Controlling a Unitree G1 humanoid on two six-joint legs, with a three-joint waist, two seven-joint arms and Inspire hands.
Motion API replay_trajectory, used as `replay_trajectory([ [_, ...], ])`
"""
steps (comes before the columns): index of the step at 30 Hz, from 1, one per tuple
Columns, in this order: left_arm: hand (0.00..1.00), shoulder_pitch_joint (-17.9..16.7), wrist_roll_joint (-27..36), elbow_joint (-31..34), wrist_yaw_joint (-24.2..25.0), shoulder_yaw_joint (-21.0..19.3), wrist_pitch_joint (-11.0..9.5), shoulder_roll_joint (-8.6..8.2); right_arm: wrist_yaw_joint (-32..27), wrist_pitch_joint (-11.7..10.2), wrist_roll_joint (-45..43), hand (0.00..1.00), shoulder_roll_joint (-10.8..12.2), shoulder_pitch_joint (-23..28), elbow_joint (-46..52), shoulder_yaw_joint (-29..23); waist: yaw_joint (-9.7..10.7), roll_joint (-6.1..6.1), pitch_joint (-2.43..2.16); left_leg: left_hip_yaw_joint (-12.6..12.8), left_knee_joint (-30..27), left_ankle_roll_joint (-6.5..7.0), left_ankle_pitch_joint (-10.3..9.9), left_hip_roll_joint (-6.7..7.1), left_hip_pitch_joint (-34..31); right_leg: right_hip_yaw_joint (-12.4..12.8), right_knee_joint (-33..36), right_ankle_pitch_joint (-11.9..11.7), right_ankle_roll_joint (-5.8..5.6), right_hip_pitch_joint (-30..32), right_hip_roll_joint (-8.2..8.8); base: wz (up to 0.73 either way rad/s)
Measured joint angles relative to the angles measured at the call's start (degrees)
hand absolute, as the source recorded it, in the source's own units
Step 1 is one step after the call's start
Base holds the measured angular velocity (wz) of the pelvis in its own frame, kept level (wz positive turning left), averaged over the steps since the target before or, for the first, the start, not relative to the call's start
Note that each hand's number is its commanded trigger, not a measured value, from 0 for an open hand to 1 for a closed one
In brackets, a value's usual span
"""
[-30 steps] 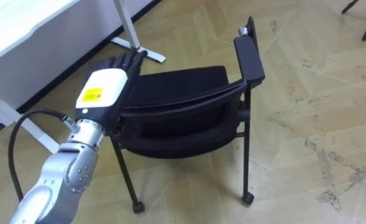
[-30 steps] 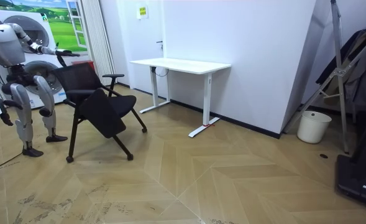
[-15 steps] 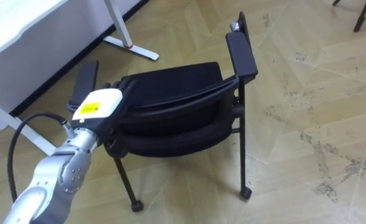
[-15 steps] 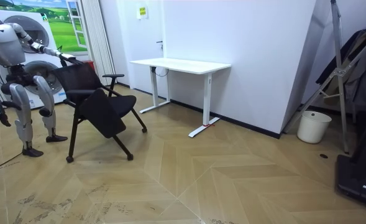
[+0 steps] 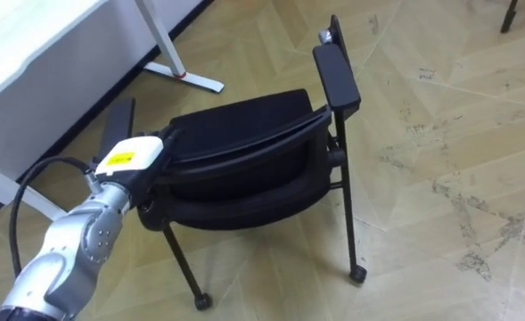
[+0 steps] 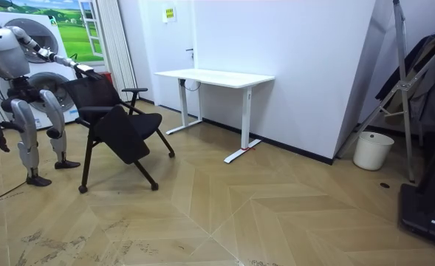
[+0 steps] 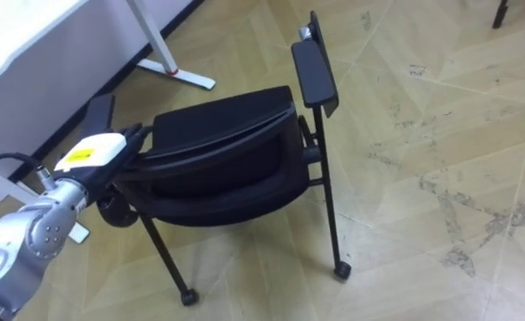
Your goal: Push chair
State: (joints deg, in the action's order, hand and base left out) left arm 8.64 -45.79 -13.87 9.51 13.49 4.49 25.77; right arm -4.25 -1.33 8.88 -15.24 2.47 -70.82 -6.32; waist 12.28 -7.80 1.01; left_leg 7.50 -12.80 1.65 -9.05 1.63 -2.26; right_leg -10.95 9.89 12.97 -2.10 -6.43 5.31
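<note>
One black chair with armrests and small wheels [image 5: 244,160] stands on the wooden parquet floor [image 5: 440,134], near the foot of the white desk [image 5: 30,53] (the robot stands just behind it). The left hand [image 5: 130,159] lies against the top edge of the chair's back; whether it grips there, I cannot tell. The right hand [image 6: 1,140] hangs beside the robot's hip.

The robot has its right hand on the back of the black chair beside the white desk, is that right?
Not quite: it is the left hand on the back of the black chair, not the right. The left eye view shows that arm coming in from the lower left. The chair is beside the white desk.
</note>
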Motion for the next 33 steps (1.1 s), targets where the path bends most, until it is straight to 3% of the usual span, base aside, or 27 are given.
replay_trajectory([
  [3,0.00,-0.01,0.11,-0.15,0.07,-1.31,-0.27,0.04,0.10,-0.04,-0.04,0.00,-0.25,0.50,-0.02,-1.25,-0.41,0.33,0.18,0.04,0.00,0.00,0.00,0.01,-0.04,0.16,-0.03,0.01,-0.01,0.16,-0.01,0.00],
  [6,0.00,0.01,0.13,-1.26,-0.04,-2.61,-0.83,0.13,0.20,-0.03,0.63,0.00,-0.60,0.55,-0.05,-1.24,-0.78,0.65,0.03,0.18,0.00,0.00,0.00,0.02,-0.02,0.51,-0.12,0.04,-0.03,0.50,-0.01,-0.03],
  [8,0.00,0.01,0.14,-1.95,-0.50,-2.61,-1.47,0.12,0.34,-0.03,1.83,0.00,-0.63,0.48,-0.05,-1.17,-1.34,1.00,-0.35,0.26,-0.01,0.00,0.00,0.02,0.06,0.69,-0.12,0.04,-0.03,0.33,-0.02,-0.02],
  [13,0.00,0.08,0.10,-2.76,-0.29,-2.61,-2.15,0.12,1.35,-0.03,1.77,0.00,-0.67,-0.07,1.10,-1.15,-1.54,1.37,-0.35,0.26,0.02,0.00,0.00,0.01,0.81,0.80,-0.06,0.04,-0.03,-0.56,-0.06,0.00],
  [14,0.24,0.14,0.10,-2.93,-0.14,-2.61,-2.15,0.12,1.38,-0.03,1.76,0.00,-0.66,-0.10,1.95,-1.12,-1.54,1.37,-0.36,0.26,-0.02,0.00,0.00,0.00,0.84,0.85,-0.06,0.04,-0.03,-0.56,-0.06,0.00],
  [15,0.60,0.20,0.10,-3.00,-0.03,-2.61,-2.15,0.12,1.38,-0.10,1.75,0.00,-0.66,-0.21,2.11,-1.12,-1.54,1.37,-0.36,0.26,-0.04,0.00,0.00,-0.01,0.83,0.85,-0.06,0.03,-0.03,-0.56,-0.07,0.00],
  [16,0.65,0.25,0.10,-3.04,0.18,-2.61,-2.16,0.12,1.38,-0.14,1.75,0.00,-0.66,-0.48,2.12,-1.12,-1.54,1.42,-0.35,0.26,-0.09,0.00,0.00,-0.03,0.87,0.86,-0.03,0.03,-0.03,-0.51,-0.08,0.00],
  [17,0.86,0.25,0.10,-3.12,0.26,-2.61,-2.17,0.12,1.41,-0.14,1.77,0.00,-0.66,-0.58,2.12,-1.12,-1.53,1.50,-0.36,0.27,-0.14,0.00,0.00,-0.03,0.99,0.95,-0.04,0.03,-0.03,-0.47,-0.08,0.00],
  [19,0.96,0.25,0.10,-3.14,0.32,-2.62,-2.17,0.12,1.57,-0.14,1.78,0.00,-0.65,-0.61,2.12,-1.12,-1.56,1.62,-0.42,0.30,-0.31,0.01,-0.01,-0.03,1.02,1.17,-0.04,0.04,-0.03,-0.52,-0.08,0.00],
  [21,0.94,0.26,0.10,-3.15,0.22,-2.93,-2.20,0.12,1.94,-0.14,1.78,0.00,-0.66,-0.60,2.12,-1.14,-1.50,1.73,-0.41,0.34,-0.34,0.01,-0.01,-0.03,1.11,1.38,-0.06,0.04,-0.03,-0.63,-0.09,0.00],
  [22,1.00,0.42,0.10,-3.15,0.20,-3.17,-2.22,0.12,1.97,-0.14,1.78,0.00,-0.65,-0.57,2.12,-1.14,-1.48,1.80,-0.44,0.37,-0.36,0.01,-0.01,-0.03,1.16,1.49,-0.05,0.04,-0.03,-0.65,-0.09,0.00],
  [33,1.00,2.04,-0.53,-2.95,-0.43,-4.15,-2.66,0.51,1.93,-0.20,1.59,0.00,-0.64,-0.31,2.03,-1.14,-1.20,1.71,-0.59,0.32,-0.74,0.01,-0.01,0.01,0.14,1.57,-0.19,0.04,-0.02,-0.39,-0.10,0.01],
])
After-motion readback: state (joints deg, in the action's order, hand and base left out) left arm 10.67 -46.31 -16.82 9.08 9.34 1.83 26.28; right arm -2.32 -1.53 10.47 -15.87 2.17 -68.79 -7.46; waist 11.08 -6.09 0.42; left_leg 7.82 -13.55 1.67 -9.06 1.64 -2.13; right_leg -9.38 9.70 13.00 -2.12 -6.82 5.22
